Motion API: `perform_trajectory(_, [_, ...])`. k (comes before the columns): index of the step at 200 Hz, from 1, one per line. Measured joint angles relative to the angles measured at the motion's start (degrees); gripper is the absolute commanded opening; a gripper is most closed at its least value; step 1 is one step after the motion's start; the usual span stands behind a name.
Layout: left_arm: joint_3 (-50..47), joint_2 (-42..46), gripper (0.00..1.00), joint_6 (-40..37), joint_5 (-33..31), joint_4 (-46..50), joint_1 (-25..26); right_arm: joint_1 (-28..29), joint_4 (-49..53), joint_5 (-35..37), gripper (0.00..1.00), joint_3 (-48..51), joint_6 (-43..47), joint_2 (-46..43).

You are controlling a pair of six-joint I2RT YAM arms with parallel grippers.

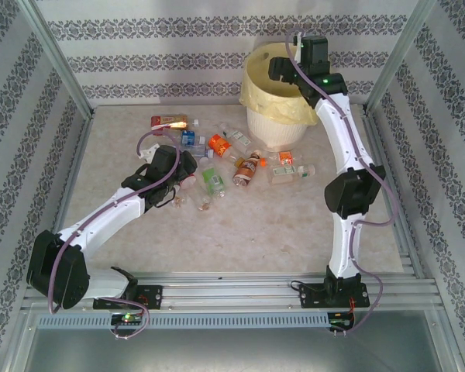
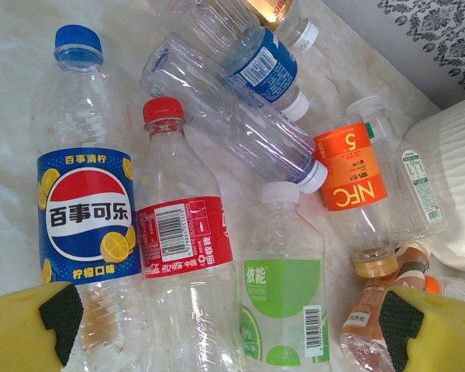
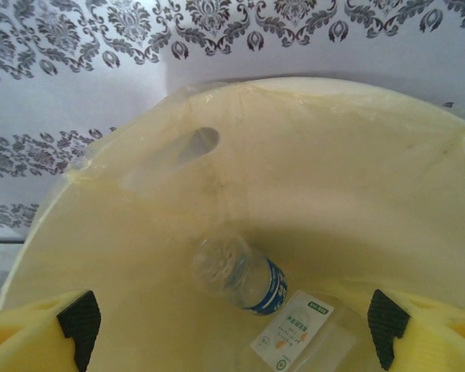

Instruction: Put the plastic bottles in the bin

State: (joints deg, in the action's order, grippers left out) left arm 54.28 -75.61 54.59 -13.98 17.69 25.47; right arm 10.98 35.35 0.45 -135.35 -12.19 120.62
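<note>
The plastic bottles [image 1: 221, 155] are lying scattered on their sides across the middle of the bench [image 1: 279, 232], just in front of the bin [image 1: 275, 132], which is standing at the far edge by the patterned wall, close enough for either arm to be reaching it. Two bottles are already resting inside: the right wrist view is looking at a slant into the yellow liner [image 3: 349, 178], where a blue-labelled bottle [image 3: 244, 275] is lying beside a white-labelled one [image 3: 294, 333], while in the top view the right arm [image 1: 337, 124] is hiding the bin's inside. The right jaws are hanging spread wide above that opening with nothing between their black pads [image 3: 81, 322], which reads as a drop position. The left jaws are hovering low over the near side of the pile, equally wide apart and gripping nothing. The left wrist view is giving the labels that the top view is blurring: a blue Pepsi bottle [image 2: 85, 209], a red-labelled bottle [image 2: 182, 240] and a green-labelled bottle [image 2: 283, 310] lying side by side, with an orange NFC bottle [image 2: 356, 178] to the right. The red and green ones are sitting between the pads, so one of them is probably being lined up for the next pick
</note>
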Motion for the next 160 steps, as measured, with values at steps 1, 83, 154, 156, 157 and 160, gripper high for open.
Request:
perform_trajectory(1, [0.0, 0.0, 0.99, 0.0, 0.0, 0.0, 0.0, 0.0, 0.0, 0.0, 0.92, 0.3, 0.0, -0.3])
perform_trajectory(83, [-1.7, -0.7, 0.99, 1.6, 2.2, -0.1, -0.5, 0.0, -7.5, -2.4, 0.98, 27.5, -1.4, -27.1])
perform_trajectory(154, [-2.0, -3.0, 0.99, 3.0, 4.0, -1.2, -1.4, 0.0, -17.3, -1.9, 0.98, 60.8, -12.1, -47.4])
perform_trajectory(156, [-2.0, -3.0, 0.99, 3.0, 4.1, -1.2, -1.4, 0.0, -17.4, -1.9, 0.98, 61.7, -12.3, -47.8])
perform_trajectory(157, [-2.0, -3.0, 0.99, 3.0, 4.1, -1.2, -1.4, 0.0, -17.4, -1.9, 0.98, 61.9, -12.5, -48.0])
perform_trajectory(160, [-2.0, -3.1, 0.99, 3.0, 4.2, -1.4, -1.5, -0.1, -17.6, -1.7, 0.98, 63.0, -13.1, -48.5])
